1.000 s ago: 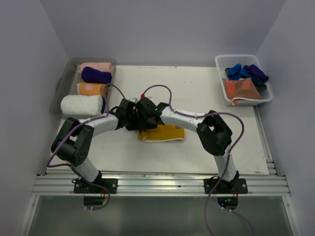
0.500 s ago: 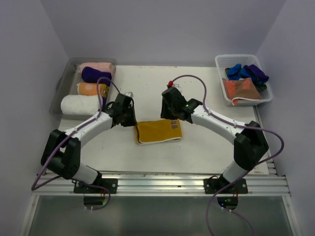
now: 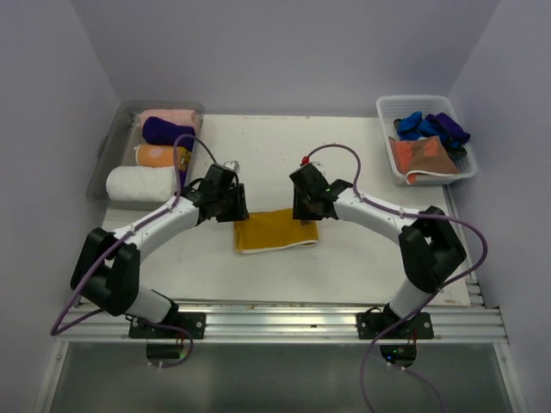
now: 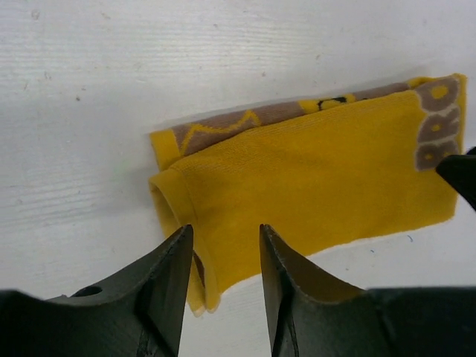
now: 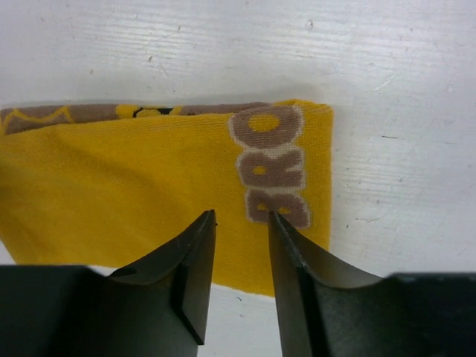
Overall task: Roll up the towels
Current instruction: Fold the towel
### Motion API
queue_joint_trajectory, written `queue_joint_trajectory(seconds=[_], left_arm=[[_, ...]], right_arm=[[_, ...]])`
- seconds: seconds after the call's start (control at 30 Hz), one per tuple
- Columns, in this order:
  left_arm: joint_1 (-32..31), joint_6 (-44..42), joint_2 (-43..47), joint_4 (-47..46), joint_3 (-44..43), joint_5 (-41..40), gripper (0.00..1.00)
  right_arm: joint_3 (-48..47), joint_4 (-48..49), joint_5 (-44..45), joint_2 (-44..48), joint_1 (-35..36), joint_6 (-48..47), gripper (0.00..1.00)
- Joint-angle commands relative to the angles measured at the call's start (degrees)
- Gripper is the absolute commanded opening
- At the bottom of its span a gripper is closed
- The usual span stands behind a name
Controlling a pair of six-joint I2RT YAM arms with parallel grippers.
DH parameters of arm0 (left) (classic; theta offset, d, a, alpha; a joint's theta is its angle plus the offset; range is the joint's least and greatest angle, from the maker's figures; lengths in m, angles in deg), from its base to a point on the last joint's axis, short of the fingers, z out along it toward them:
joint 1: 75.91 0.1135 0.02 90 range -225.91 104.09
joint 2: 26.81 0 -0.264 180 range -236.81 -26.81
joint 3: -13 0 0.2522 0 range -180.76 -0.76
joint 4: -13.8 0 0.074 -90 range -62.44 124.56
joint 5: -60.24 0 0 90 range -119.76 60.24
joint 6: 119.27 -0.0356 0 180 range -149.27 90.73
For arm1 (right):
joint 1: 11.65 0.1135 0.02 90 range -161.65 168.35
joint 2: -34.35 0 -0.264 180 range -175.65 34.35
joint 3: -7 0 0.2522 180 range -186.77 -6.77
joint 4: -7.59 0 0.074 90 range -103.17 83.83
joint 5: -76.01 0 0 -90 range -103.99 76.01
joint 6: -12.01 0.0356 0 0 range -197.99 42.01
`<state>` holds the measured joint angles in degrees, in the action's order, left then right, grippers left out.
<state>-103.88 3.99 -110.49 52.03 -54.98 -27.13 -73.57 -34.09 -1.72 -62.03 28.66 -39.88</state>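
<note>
Four rolled towels already lie in the clear bin [image 3: 105, 148] at the table's left: pink [image 3: 172, 116], purple [image 3: 168, 132], orange [image 3: 159, 156] and white [image 3: 142, 183]. The white basket [image 3: 411, 99] at the far right holds loose ones, blue [image 3: 426, 126] and rust-orange [image 3: 422, 155], so by my judgement the job is somewhere past the middle, with several towels left.

The towel in hand is the yellow towel [image 3: 275, 231]. It lies folded into a flat strip at the middle of the table [image 3: 344, 146], between the two arms, and no roll has been started on it yet (its brown lettering shows at the right end).

The left gripper [image 4: 223, 234] sits over the strip's left end and the right gripper [image 5: 242, 219] over its right end. On both, the fingers are parted only a narrow way, with the yellow cloth showing through the gap. Neither pair pinches anything. The fingertips are clear of the cloth.
</note>
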Motion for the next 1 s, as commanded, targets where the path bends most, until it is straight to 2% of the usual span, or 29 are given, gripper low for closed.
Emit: queue_joint_trajectory(seconds=[0.0,0.07,0.13,0.27,0.37,0.4,0.43,0.47,0.5,0.57,0.6,0.7,0.73,0.97], left_arm=[[0.1,-0.7,-2.2,-1.9,0.8,-4.8,0.45],[0.0,-0.6,-3.2,-2.5,1.0,-5.5,0.46],[0.1,-0.8,-4.5,-3.1,1.1,-5.9,0.56],[0.2,-1.2,-7.6,-4.9,1.2,-5.4,0.58],[0.2,-1.2,-10.0,-5.6,0.4,-4.7,0.49],[0.2,-1.2,-10.4,-5.5,-0.1,-4.7,0.46],[0.3,-1.3,-10.4,-5.4,-0.3,-4.7,0.38],[0.3,-1.3,-10.2,-5.3,-0.4,-4.6,0.34],[0.2,-1.4,-9.9,-5.3,-0.7,-4.7,0.27],[0.2,-1.6,-9.1,-4.8,-1.1,-4.7,0.22],[0.3,-1.7,-9.0,-4.5,-1.6,-4.6,0.15],[0.2,-1.9,-7.7,-3.5,-2.3,-3.5,0.03],[0.2,-1.9,-6.9,-3.3,-2.5,-2.9,0.0],[0.2,-1.9,-4.5,-3.6,-3.2,-0.3,0.0]], right_arm=[[-1.5,-1.0,0.9,0.2,-2.3,-2.9,0.44],[-1.4,-1.3,-0.6,0.1,-3.6,-4.7,0.47],[-1.4,-1.9,-1.9,-0.7,-5.2,-6.5,0.52],[-1.3,-1.9,-4.8,-2.6,-6.0,-8.0,0.54],[-0.9,-1.1,-5.8,-3.6,-6.0,-8.0,0.52],[-0.6,-0.7,-5.9,-3.8,-6.0,-8.0,0.48],[-0.6,-0.6,-6.0,-4.1,-6.1,-8.0,0.45],[-0.5,-0.6,-6.0,-4.4,-6.1,-8.0,0.42],[-0.4,-0.5,-5.9,-4.6,-6.1,-8.0,0.33],[-0.1,-0.2,-5.2,-4.3,-6.3,-8.0,0.23],[0.4,0.0,-5.0,-4.0,-6.5,-7.8,0.14],[1.1,0.1,-3.4,-2.3,-6.6,-7.7,0.01],[1.3,0.0,-2.9,-1.7,-6.7,-7.7,0.0],[3.3,0.0,0.3,0.8,-6.9,-7.3,0.0]])
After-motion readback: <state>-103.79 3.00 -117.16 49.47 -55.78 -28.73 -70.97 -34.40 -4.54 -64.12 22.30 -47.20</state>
